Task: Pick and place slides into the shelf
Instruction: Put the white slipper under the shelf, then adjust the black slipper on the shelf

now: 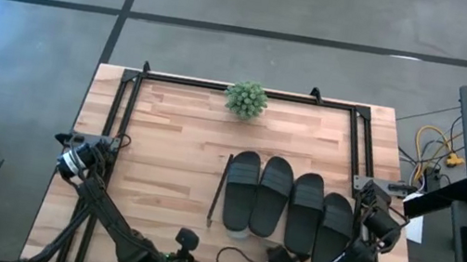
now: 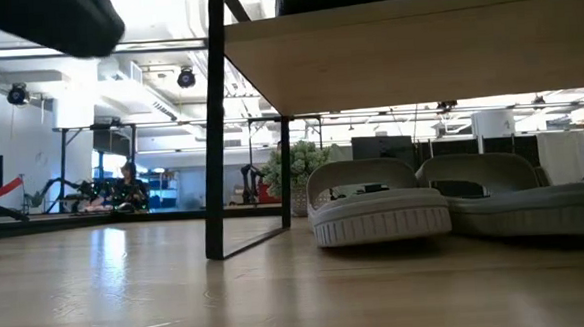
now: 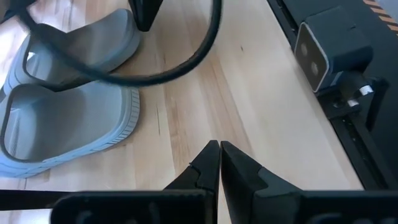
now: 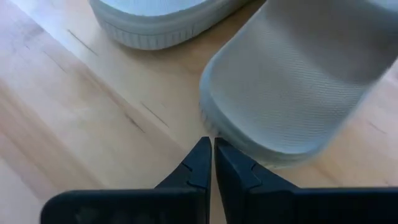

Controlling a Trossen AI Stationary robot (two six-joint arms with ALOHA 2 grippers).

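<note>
From above, four black slides (image 1: 289, 209) lie side by side on the shelf (image 1: 220, 190), whose top they hide apart from its thin dark rail, right of the table's (image 1: 166, 139) middle. Both my arms are folded at the near edge: my left gripper (image 1: 188, 241) sits just left of the row, my right gripper (image 1: 275, 255) against its near end. A small green plant (image 1: 246, 98) stands well beyond them at the far edge.

At table height, the shelf's light wood board (image 2: 406, 47) runs overhead on a dark leg (image 2: 214, 128), and two grey slides (image 2: 380, 209) rest on the tabletop beneath it.

Past my left wrist, my fingers (image 3: 205, 168) are pressed together, holding nothing; two grey slides (image 3: 68, 124) lie ahead and off to one side, a black cable (image 3: 186, 59) arching over.

Past my right wrist, my fingers (image 4: 202, 162) are likewise closed and empty, tips nearly touching the nearer grey slide's (image 4: 298, 81) edge.
</note>
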